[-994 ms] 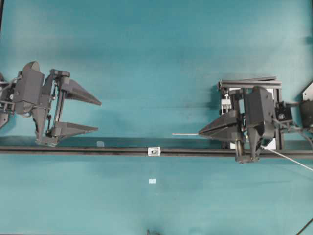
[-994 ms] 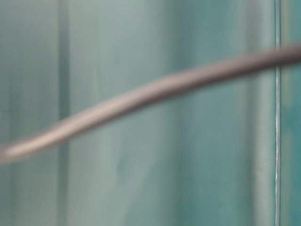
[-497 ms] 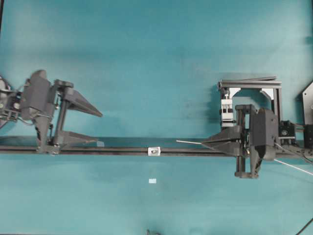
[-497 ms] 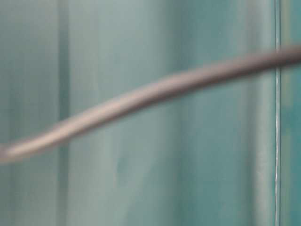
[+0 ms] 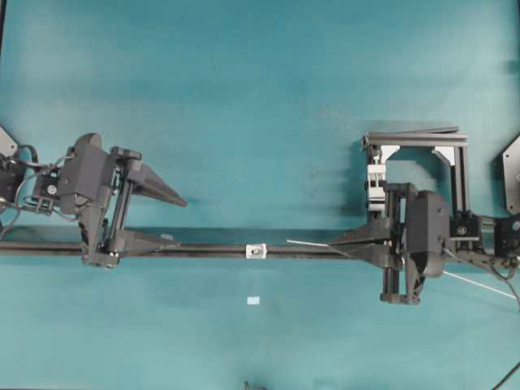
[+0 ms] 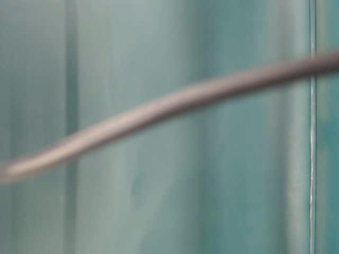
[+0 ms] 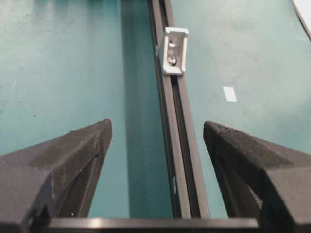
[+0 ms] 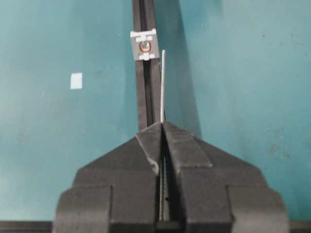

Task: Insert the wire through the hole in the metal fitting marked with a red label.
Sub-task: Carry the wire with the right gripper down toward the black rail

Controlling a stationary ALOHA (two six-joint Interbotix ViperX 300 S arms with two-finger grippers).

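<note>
Approach step: right gripper (image 8: 162,127), jaws clamped on the wire (image 8: 163,85); left gripper (image 7: 156,141) jaws apart — next we steer the tip into the hole (image 8: 145,46) of the metal fitting (image 8: 144,44).

Teal table (image 5: 244,81); black rail (image 5: 325,252); silver-white metal fitting (image 8: 144,44), red ring round hole (image 8: 144,46); silvery-grey wire (image 8: 163,87)

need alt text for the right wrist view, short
The right gripper, fingers shut on the wire, points the thin straight tip up the frame, just right of the black rail. The tip ends beside the metal fitting, slightly right of its hole, over the teal table.
</note>
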